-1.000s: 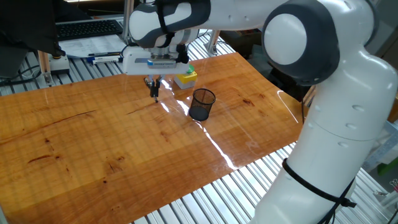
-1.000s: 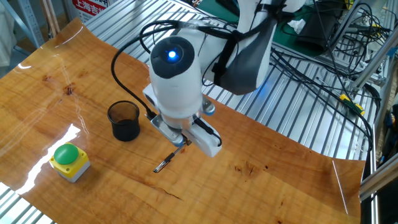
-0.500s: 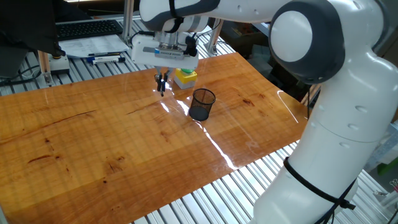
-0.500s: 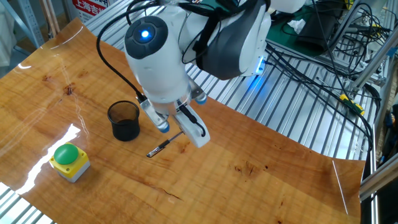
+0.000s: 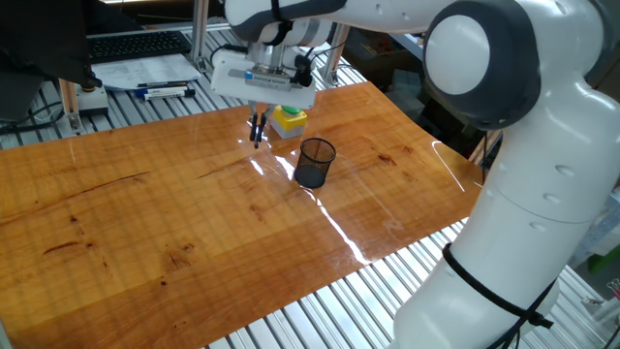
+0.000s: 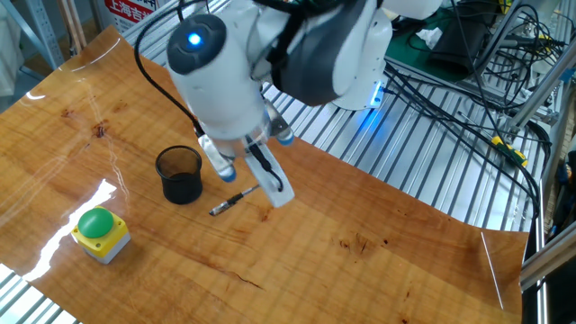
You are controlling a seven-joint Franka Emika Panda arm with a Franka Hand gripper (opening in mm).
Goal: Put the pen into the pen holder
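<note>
**A:** How far along is it?

**B:** About halfway, I'd judge. The hand [image 5: 258, 129] is closed on the pen [image 6: 232, 200] and holds it clear of the wooden tabletop [image 5: 145, 223]; from the other fixed view the pen hangs at a slant, its free end pointing down and away from the arm.

**A:** And the pen holder?

**B:** The black mesh cup [image 5: 314, 162] stands upright and looks empty. The pen is near it but off to one side, not over the opening.

**A:** So what's left?

**B:** Carry the pen above the rim, bring it closer to upright, lower it in and let go. The yellow box with the green button [image 6: 101, 232] sits close by, so the path should keep away from it.
</note>
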